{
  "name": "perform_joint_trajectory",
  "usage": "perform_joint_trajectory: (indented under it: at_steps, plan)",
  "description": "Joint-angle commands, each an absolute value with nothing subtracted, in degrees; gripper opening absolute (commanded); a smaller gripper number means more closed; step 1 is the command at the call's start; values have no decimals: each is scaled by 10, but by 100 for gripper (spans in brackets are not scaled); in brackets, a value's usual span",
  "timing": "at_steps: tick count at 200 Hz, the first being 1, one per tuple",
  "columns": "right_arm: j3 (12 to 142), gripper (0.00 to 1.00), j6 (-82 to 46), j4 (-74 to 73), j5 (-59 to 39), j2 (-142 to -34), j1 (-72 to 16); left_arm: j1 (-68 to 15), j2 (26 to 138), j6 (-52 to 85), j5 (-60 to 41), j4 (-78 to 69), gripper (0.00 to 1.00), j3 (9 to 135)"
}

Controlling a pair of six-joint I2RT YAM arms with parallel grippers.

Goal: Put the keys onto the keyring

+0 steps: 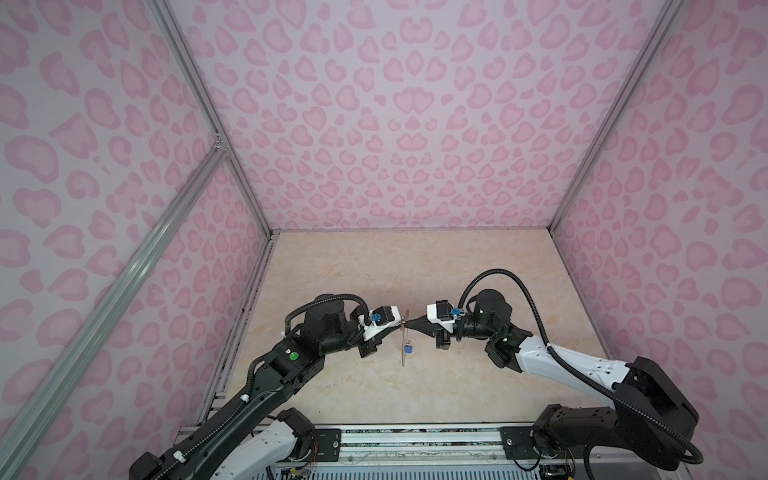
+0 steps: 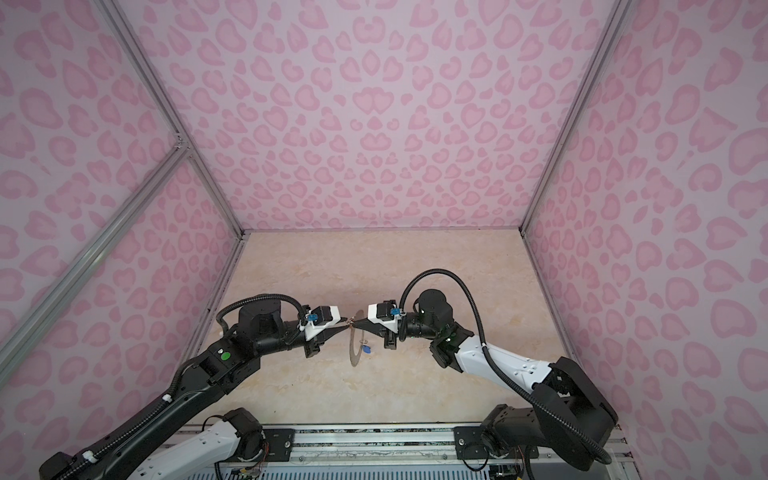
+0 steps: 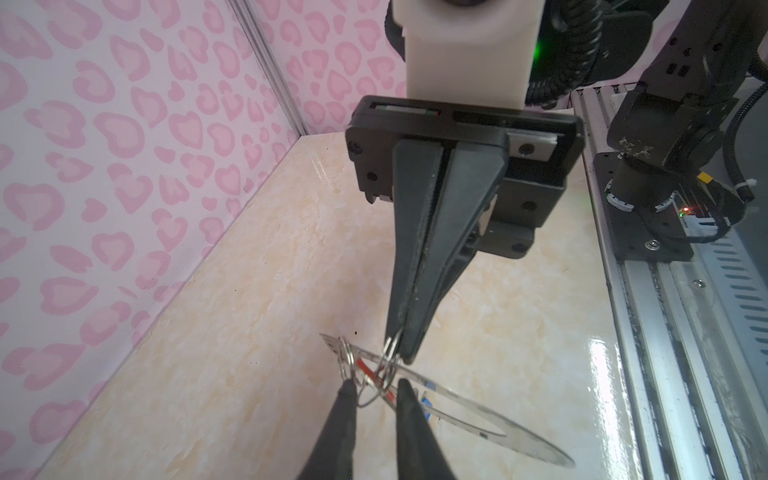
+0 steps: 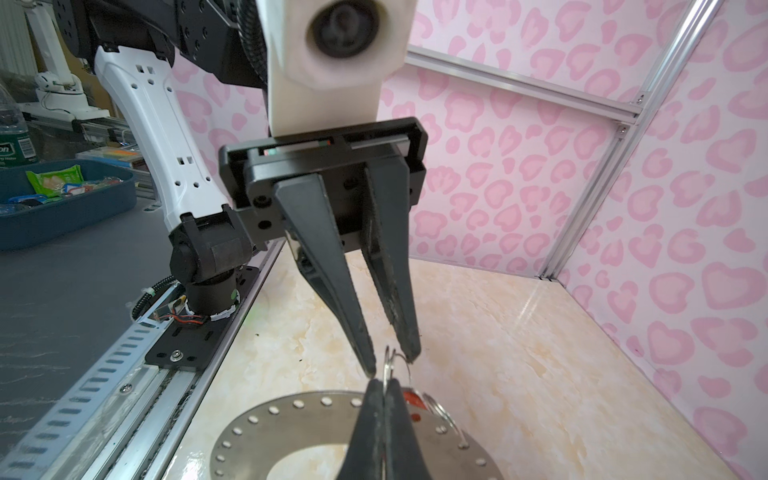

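I have the keyring (image 4: 291, 419) up off the bench (image 1: 457, 270), hanging edge-on in both top views with its flat face turned toward the right arm. I cannot tell whether its lowest edge touches the surface. The right fingers (image 3: 409, 249), reaching in from 3 o'clock, are pressed together on a small wire loop (image 3: 392, 345) at the keyring's 12 o'clock rim, so the whole keyring dangles from that one pinch. The left fingers (image 3: 345, 403), coming from 9 o'clock, stand a little apart, straddling a tangle of split rings (image 3: 368, 392) with the red tag (image 4: 411, 400) among them. Whether they bear on any ring I cannot make out. The blue tag (image 1: 409, 350) hangs on the right arm's side of the keyring, about 5 o'clock from the pinch. I judge the keyring stiff, slick and fairly heavy for its thickness, so hung from a wire loop it will swing and twist at any nudge. I would hold the right grip firm and move slowly. The keys look light, and the tags are smooth plastic that would skate out of a pinch, so I would take the red one by its split ring or its flat metal head, not by the tag. The rings are thin springy wire, and too hard a squeeze will likely flick them sideways.
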State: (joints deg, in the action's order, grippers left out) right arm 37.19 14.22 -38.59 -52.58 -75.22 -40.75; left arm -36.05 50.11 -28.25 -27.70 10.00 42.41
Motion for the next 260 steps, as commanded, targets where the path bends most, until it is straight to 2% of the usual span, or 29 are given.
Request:
perform_joint_trajectory:
  at_steps: [1, 56, 79, 105, 126, 162, 190, 230, 260]
  plan:
    - [377, 0, 145, -402, -540, -756, -407, -360, 505, -290, -297, 79, 17, 422]
    - [380, 0, 149, -393, -542, -756, -407, -360, 518, -300, -316, 92, 3, 433]
    - [384, 0, 154, -371, -531, -756, -407, -360, 518, -303, -321, 99, 3, 445]
    - [387, 23, 193, -310, -472, -736, -407, -363, 528, -316, -287, 138, 3, 470]
    - [384, 30, 236, -260, -398, -709, -407, -368, 554, -338, -242, 210, 3, 515]
    - [385, 31, 262, -229, -356, -685, -408, -396, 586, -369, -155, 302, 3, 577]
    - [377, 30, 244, -272, -318, -679, -419, -412, 606, -367, -122, 335, 3, 603]
    - [377, 28, 241, -274, -319, -683, -437, -425, 629, -371, -100, 365, 3, 625]
    - [371, 27, 222, -302, -362, -690, -438, -429, 635, -375, -100, 368, 3, 635]
